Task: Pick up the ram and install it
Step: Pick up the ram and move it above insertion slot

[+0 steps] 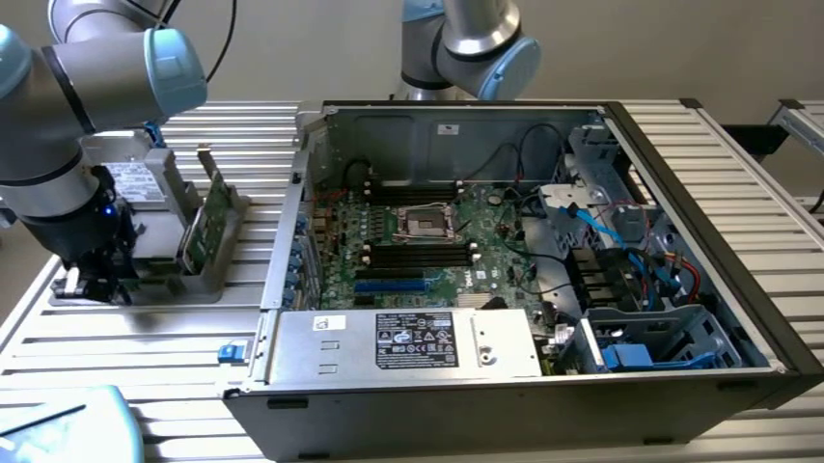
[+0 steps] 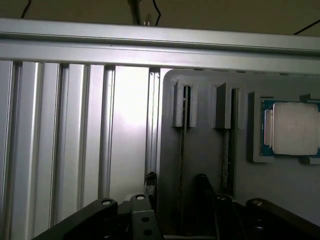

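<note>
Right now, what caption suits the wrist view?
Open black claw straddling a green ram stick in a grey slotted holder, square silver processor chip alongside.

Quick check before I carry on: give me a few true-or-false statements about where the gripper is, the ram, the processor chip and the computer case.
1. The gripper is down at the grey holder, on the exterior view's left of the computer case. True.
2. The ram stick has been lifted clear of the holder. False: it stands in its slot in the holder.
3. A processor chip lies in the holder beside the ram slots. True.
4. The computer case is closed. False: it is open, with the motherboard in plain sight.
5. The gripper's fingers are pressed together. False: they stand apart, one on either side of the ram stick.
</note>
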You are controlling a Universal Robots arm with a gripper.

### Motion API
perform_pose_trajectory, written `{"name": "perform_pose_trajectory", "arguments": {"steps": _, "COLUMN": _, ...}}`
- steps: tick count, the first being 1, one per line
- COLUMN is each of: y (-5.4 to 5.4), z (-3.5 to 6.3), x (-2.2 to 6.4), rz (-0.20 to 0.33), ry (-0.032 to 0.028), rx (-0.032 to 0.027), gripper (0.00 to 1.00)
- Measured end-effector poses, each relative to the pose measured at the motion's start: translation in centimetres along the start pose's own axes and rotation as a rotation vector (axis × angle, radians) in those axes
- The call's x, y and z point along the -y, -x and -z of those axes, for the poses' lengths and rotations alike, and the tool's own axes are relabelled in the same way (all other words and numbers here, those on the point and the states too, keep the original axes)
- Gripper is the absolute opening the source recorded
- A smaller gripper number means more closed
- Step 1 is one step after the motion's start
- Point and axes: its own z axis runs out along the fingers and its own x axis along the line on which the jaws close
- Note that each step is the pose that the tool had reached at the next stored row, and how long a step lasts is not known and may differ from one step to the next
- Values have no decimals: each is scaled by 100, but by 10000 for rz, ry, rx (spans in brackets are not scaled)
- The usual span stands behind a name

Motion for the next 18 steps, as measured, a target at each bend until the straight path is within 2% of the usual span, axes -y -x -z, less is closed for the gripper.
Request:
{"name": "perform_pose_trajectory", "arguments": {"steps": 1, "y": 0, "z": 0, "x": 0, "rz": 0, "ry": 1, "rx": 0, "gripper": 40}}
{"name": "perform_pose_trajectory", "arguments": {"steps": 3, "y": 0, "z": 0, "x": 0, "rz": 1, "ry": 1, "rx": 0, "gripper": 27}}
{"name": "perform_pose_trajectory", "arguments": {"steps": 4, "y": 0, "z": 0, "x": 0, "rz": 0, "ry": 1, "rx": 0, "gripper": 27}}
{"name": "perform_pose_trajectory", "arguments": {"steps": 6, "y": 0, "z": 0, "x": 0, "rz": 0, "ry": 1, "rx": 0, "gripper": 16}}
{"name": "perform_pose_trajectory", "arguments": {"steps": 18, "y": 0, "z": 0, "x": 0, "rz": 0, "ry": 1, "rx": 0, "gripper": 14}}
